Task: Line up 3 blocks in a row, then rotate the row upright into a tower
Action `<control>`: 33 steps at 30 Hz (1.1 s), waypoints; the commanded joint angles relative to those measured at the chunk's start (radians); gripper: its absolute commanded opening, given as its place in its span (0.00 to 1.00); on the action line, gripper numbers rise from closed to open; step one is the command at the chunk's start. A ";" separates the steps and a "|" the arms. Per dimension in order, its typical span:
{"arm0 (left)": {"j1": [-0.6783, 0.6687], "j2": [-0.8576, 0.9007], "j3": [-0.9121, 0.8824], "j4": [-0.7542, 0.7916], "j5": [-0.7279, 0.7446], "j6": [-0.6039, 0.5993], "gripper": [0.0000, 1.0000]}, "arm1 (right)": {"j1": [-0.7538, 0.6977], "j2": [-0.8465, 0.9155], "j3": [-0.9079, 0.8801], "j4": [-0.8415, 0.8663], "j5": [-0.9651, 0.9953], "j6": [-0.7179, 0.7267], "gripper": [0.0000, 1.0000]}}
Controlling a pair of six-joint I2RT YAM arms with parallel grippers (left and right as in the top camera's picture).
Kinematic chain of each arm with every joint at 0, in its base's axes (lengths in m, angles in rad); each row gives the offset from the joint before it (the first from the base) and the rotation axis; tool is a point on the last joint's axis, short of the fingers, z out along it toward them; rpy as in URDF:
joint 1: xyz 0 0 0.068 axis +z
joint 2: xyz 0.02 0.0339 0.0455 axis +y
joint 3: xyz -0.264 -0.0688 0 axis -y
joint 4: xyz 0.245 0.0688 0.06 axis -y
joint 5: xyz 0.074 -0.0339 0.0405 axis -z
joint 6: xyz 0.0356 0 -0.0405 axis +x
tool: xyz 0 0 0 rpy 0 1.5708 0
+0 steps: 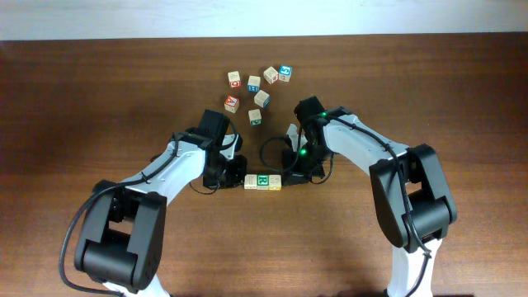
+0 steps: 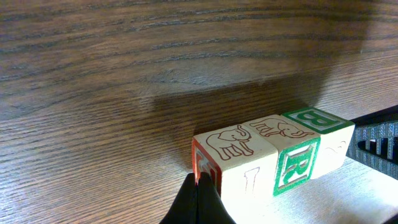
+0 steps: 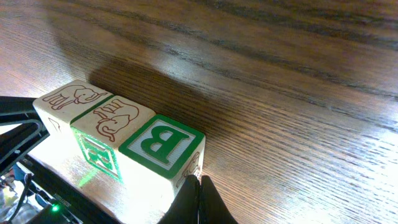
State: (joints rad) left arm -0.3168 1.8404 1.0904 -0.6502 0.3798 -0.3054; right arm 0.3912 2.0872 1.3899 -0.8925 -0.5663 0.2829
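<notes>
**Dark wood table: block row pinned end to end, turn not visibly finished**

Dark table (image 1: pixel 429 91) fills all my views. The row of three blocks (image 1: pixel 262 181) lies flush, side by side, directly between my two tools. I judge the rotation is being set up or is partway through. Nothing in the views tells me how far the row has turned, so I count the whole turn as left to do.

My left gripper (image 2: pixel 200 200) has its fingers pressed together on nothing. Their joined tip appears to rest against the red-bordered end face of the elephant cube (image 2: pixel 227 155) just ahead of it. My right gripper (image 3: pixel 199 200) is likewise fully closed and empty, its tip at the lower corner of the B cube (image 3: pixel 163 146), apparently touching it. Neither tool clamps a block; each only bears on an end.

Between those two cubes sits the R cube (image 2: pixel 293 163), with a second elephant on its side face. Past both grippers, well apart from the row, loose cubes (image 1: pixel 261 99) lie scattered, some with red or blue marks.
</notes>
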 commanded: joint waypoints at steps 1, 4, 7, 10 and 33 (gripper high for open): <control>-0.006 0.011 0.020 0.003 0.000 0.023 0.00 | 0.016 -0.003 -0.006 0.003 -0.025 -0.013 0.04; -0.006 0.011 0.020 0.002 -0.003 0.023 0.00 | 0.016 -0.003 -0.006 0.003 -0.025 -0.012 0.04; -0.006 0.011 0.021 -0.003 -0.003 0.023 0.00 | 0.016 -0.003 -0.006 -0.002 -0.024 -0.012 0.04; -0.004 0.011 0.021 -0.014 -0.007 0.023 0.00 | 0.008 -0.003 -0.006 -0.028 0.018 0.015 0.04; 0.012 0.011 0.030 -0.035 -0.036 0.098 0.00 | 0.002 -0.003 -0.006 -0.015 0.025 0.164 0.04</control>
State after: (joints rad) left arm -0.3111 1.8404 1.0981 -0.6880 0.3500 -0.2272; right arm 0.3889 2.0872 1.3899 -0.9112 -0.5507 0.4305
